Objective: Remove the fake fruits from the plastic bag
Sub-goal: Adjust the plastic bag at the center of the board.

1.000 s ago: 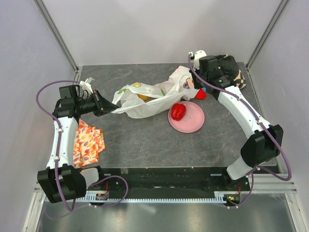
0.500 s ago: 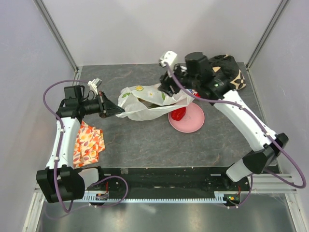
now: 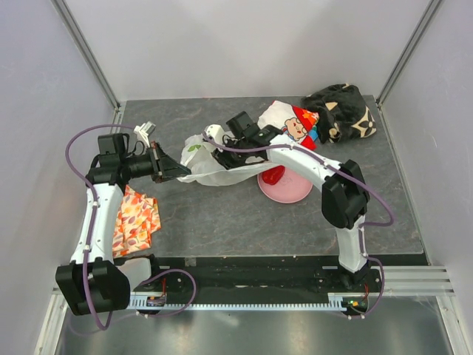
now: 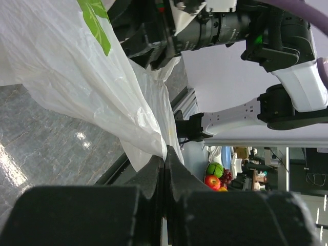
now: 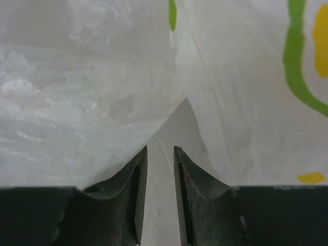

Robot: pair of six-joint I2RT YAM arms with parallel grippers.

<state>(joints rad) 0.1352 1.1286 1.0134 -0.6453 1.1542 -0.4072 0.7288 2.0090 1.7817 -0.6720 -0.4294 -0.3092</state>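
You can't see inside the plastic bag (image 3: 214, 172); the right arm (image 3: 299, 157) covers its mouth and part of the red fruit (image 3: 275, 176).

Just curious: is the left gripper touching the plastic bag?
Touching. The left wrist view shows the left gripper shut on a pinched fold of the plastic bag.

Orange patterned cloth (image 3: 135, 219) near left, pink plate (image 3: 290, 191) mid-table, bear cloth (image 3: 294, 122) touching a black-and-tan one (image 3: 344, 111) out back.
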